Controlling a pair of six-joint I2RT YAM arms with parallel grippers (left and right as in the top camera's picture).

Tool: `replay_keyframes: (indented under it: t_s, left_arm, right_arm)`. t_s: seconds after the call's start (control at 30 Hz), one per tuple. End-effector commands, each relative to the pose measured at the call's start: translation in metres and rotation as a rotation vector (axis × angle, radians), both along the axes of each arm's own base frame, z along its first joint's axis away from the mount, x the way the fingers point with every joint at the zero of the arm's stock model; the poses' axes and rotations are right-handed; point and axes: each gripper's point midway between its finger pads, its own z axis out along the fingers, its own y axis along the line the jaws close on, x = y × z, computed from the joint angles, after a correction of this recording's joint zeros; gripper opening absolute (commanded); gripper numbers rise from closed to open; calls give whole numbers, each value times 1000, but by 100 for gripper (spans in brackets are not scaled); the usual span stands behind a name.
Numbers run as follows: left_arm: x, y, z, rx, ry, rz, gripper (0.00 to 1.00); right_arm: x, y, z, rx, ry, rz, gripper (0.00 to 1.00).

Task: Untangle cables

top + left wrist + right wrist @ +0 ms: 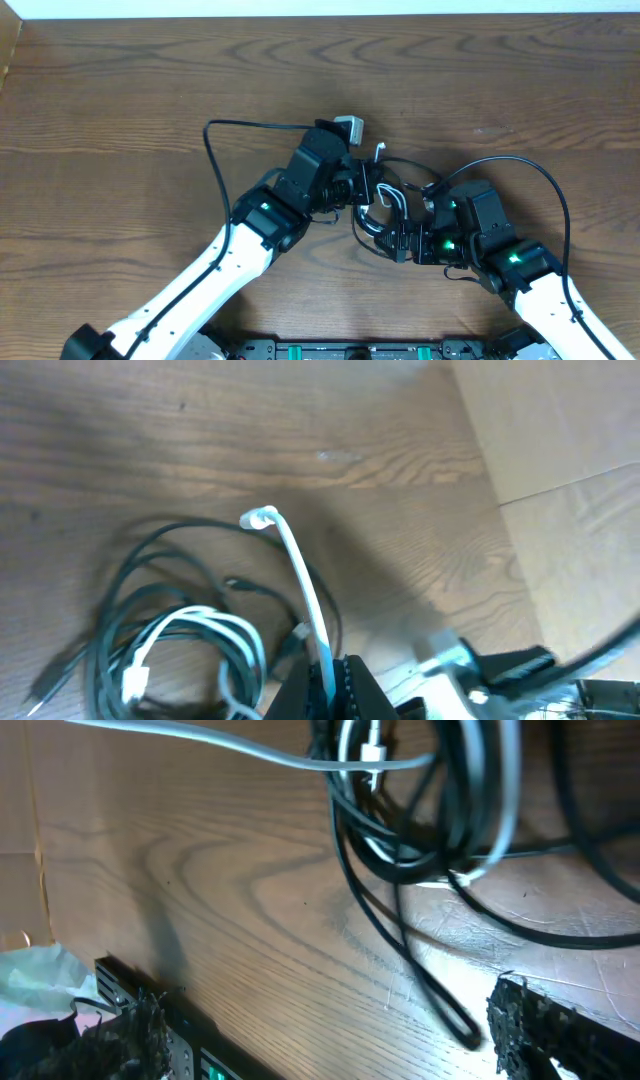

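Thin white cable (300, 575) is pinched in left fingers (365, 690), likely for pulling free of looped black cords (470, 780); right fingers (545, 1020) are spread.

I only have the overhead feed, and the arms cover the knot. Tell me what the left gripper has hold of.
Observer: In the left wrist view, the left gripper is shut on the white cable, pinched between its fingers.
Operator: Now report the right gripper.
Observer: In the right wrist view, the right gripper is wide open and holds nothing. A black cable runs down between its fingers.
Operator: Find the white cable's end for me.
Observer: In the left wrist view, its plug end sticks out ahead of the left gripper, clear of the tangled bundle.
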Motion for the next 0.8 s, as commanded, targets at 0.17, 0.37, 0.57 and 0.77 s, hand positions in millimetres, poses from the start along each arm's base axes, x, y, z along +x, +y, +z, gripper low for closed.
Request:
replay_keyframes:
  t_s: [0.17, 0.37, 0.57, 0.77]
  left_arm:
    - [-3, 12, -8, 75, 22, 24, 8]
    - [-10, 30, -29, 172, 87, 64, 31]
    - [-12, 43, -40, 240, 110, 103, 62]
    - [-14, 78, -61, 396, 155, 215, 69]
  right_arm:
    - [3, 2, 7, 6, -25, 8, 99]
    - [11, -3, 6, -26, -56, -20, 99]
    - [36, -24, 3, -148, -153, -132, 99]
    - [47, -25, 8, -148, -202, -155, 99]
